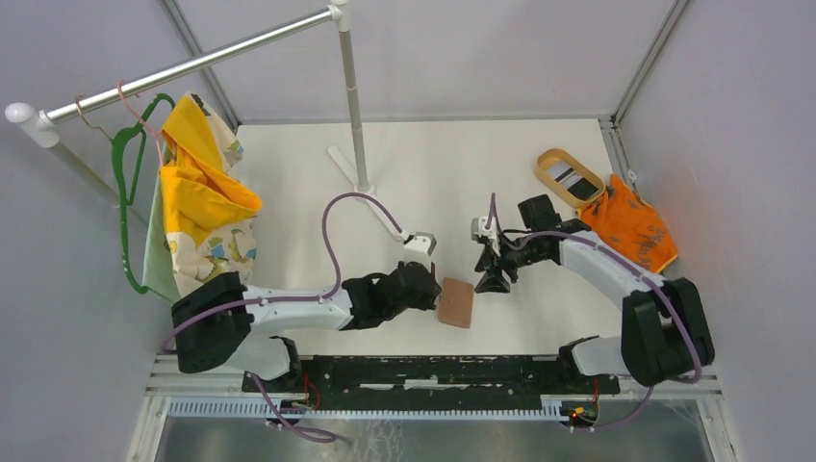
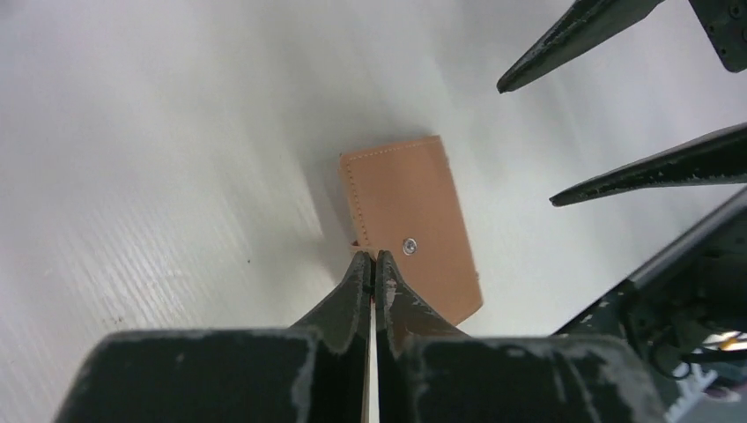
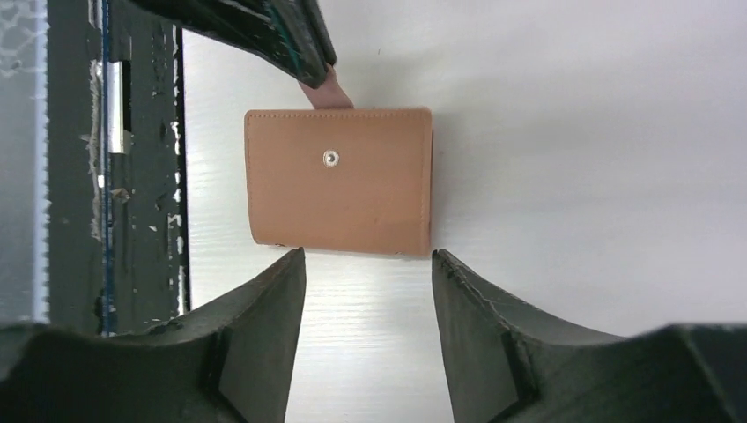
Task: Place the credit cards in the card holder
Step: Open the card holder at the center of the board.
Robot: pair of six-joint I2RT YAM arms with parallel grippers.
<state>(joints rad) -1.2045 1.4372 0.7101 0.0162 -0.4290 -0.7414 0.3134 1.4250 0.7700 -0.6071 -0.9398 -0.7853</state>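
Note:
The card holder is a closed reddish-brown leather wallet held up above the table's front middle. It also shows in the left wrist view and the right wrist view, snap stud up. My left gripper is shut on the wallet's snap tab at its left edge. My right gripper is open and empty, just right of the wallet, not touching it. A white card with dark stripes lies in the tan oval tray. Other cards are not visible.
The tan oval tray stands at the back right, beside a crumpled orange cloth. A clothes rail stand rises from the table's middle back, with a yellow patterned garment hanging at the left. The black base rail runs along the front edge.

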